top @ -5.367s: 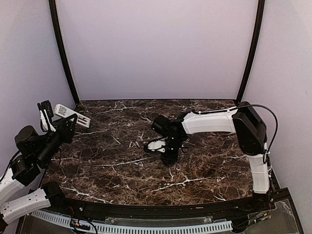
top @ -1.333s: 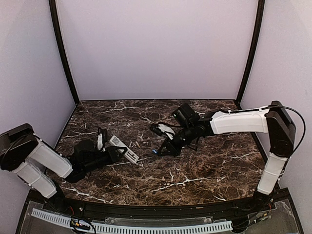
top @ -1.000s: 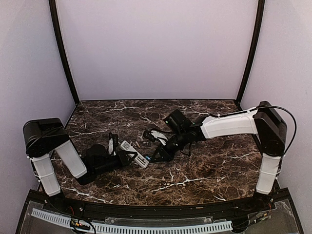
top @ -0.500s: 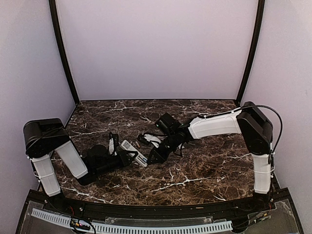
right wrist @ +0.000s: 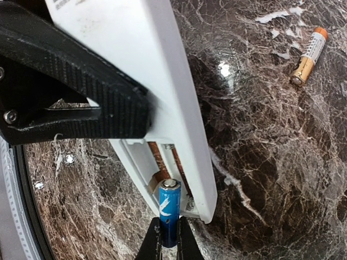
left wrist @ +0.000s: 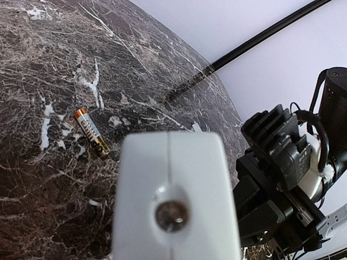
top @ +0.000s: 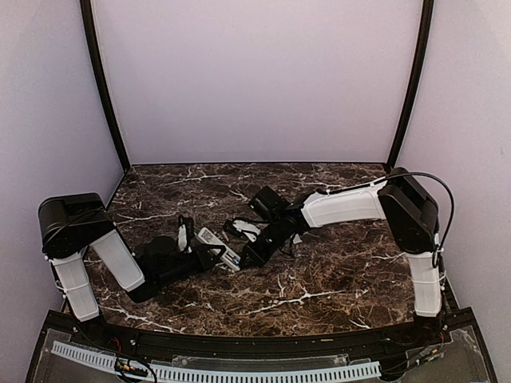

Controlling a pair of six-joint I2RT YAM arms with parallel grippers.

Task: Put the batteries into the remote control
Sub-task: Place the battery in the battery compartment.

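Note:
My left gripper (top: 205, 254) is shut on the white remote control (top: 217, 246), holding it low over the table's middle with its back facing up. Its battery compartment (right wrist: 162, 162) lies open, copper contacts showing. My right gripper (right wrist: 168, 241) is shut on a blue battery (right wrist: 169, 210). The battery's metal tip sits at the open end of the compartment. The remote's blurred end (left wrist: 173, 189) fills the left wrist view and hides my left fingers there. In the right wrist view, one black left finger (right wrist: 76, 97) clamps the remote's side.
A loose gold and orange battery (left wrist: 91, 131) lies on the dark marble table (top: 335, 271) just beyond the remote, and it also shows from the right wrist (right wrist: 309, 56) and from above (top: 226, 237). Both arms meet near the middle, and purple walls close off the back and sides.
My right gripper has moved left with the blue battery to the remote's open end. The left gripper and the remote have hardly shifted in the last second.

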